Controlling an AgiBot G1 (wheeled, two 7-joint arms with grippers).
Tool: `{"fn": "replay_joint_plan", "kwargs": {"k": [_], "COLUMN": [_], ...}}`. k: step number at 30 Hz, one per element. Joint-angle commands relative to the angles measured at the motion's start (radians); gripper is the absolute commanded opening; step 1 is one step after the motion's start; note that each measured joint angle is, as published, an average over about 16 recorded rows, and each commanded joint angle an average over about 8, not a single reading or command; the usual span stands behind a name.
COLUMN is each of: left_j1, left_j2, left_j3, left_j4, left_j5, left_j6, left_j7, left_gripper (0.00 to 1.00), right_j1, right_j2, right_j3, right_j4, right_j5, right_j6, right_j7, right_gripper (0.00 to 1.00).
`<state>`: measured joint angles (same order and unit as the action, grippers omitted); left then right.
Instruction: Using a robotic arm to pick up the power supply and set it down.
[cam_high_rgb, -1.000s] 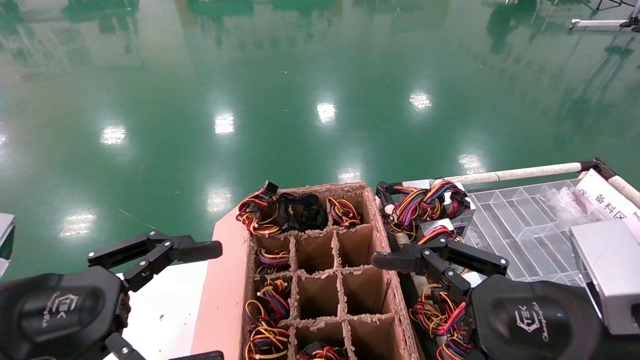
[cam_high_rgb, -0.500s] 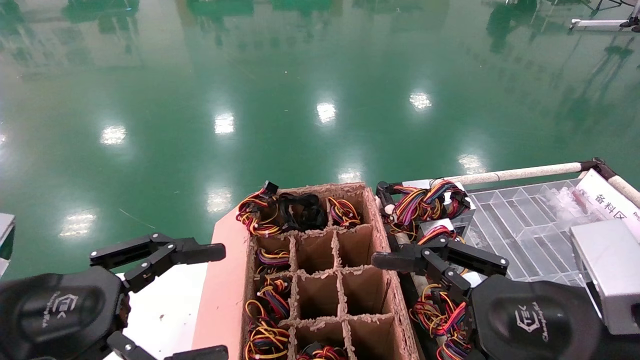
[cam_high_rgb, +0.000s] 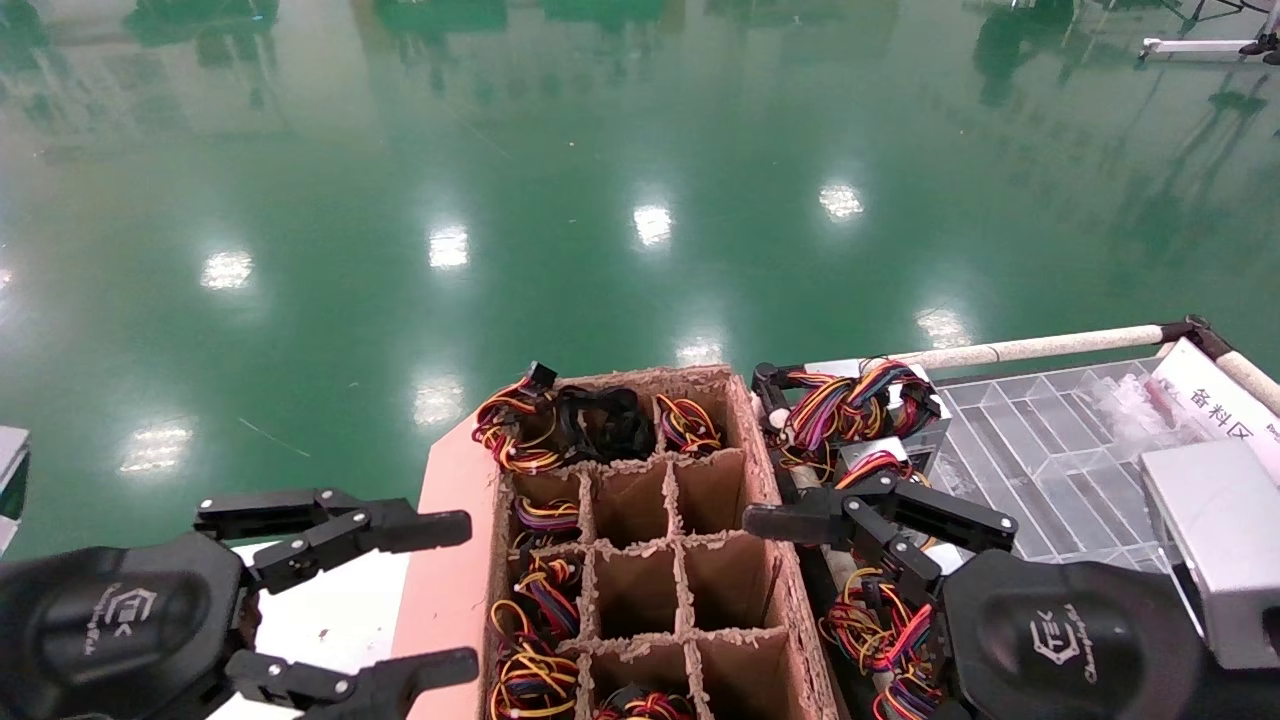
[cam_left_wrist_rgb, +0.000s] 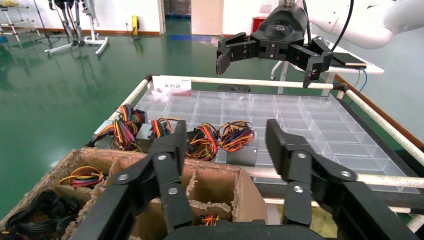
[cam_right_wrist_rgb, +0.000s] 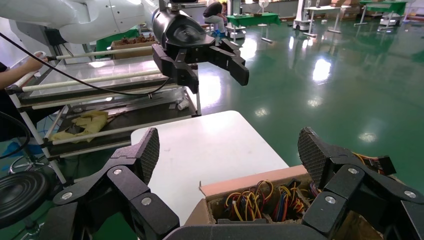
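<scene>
Several grey power supplies with wire bundles lie in a row between the carton and the clear tray. The power supply (cam_high_rgb: 872, 466) with mostly red wires sits just beyond my right gripper's upper finger (cam_high_rgb: 790, 521), which partly hides it. One bundle (cam_high_rgb: 850, 400) farther back has purple and blue wires. In the left wrist view a grey box (cam_left_wrist_rgb: 246, 154) and its bundles show beyond the carton. My right gripper (cam_right_wrist_rgb: 231, 150) is open and empty, hovering over that row. Empty too but closing, my left gripper (cam_high_rgb: 455, 592) hangs at the carton's left side.
A cardboard carton (cam_high_rgb: 762, 470) with divider cells holds more wire bundles. A clear compartment tray (cam_high_rgb: 1050, 450) lies to the right, with part of my right arm above its near corner. A white table (cam_high_rgb: 330, 610) sits left of the carton. Green floor lies beyond.
My left gripper's upper finger has dropped level and moved slightly right, and its lower finger has come up into view. The right arm and the power supplies have not moved.
</scene>
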<state>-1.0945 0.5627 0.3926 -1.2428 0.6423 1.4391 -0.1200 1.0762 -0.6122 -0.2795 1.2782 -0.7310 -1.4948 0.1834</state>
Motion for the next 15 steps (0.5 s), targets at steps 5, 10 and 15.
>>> {"fn": "replay_joint_plan", "kwargs": {"k": [5, 10, 15], "left_j1": [0.000, 0.000, 0.000], "left_j2": [0.000, 0.000, 0.000], "left_j3": [0.000, 0.000, 0.000], "left_j4": [0.000, 0.000, 0.000], "left_j5": [0.000, 0.000, 0.000], "left_j6": [0.000, 0.000, 0.000], "left_j7": [0.000, 0.000, 0.000], "left_gripper": [0.00, 0.00, 0.00], "right_j1": [0.000, 0.003, 0.047], "right_j2": [0.000, 0.001, -0.020], "right_j3": [0.000, -0.003, -0.035], "right_j4": [0.001, -0.002, -0.040], "right_j5": [0.000, -0.010, -0.077], "right_j6": [0.000, 0.004, 0.017], "right_j7": [0.001, 0.002, 0.015], "right_gripper": [1.00, 1.00, 1.00]}}
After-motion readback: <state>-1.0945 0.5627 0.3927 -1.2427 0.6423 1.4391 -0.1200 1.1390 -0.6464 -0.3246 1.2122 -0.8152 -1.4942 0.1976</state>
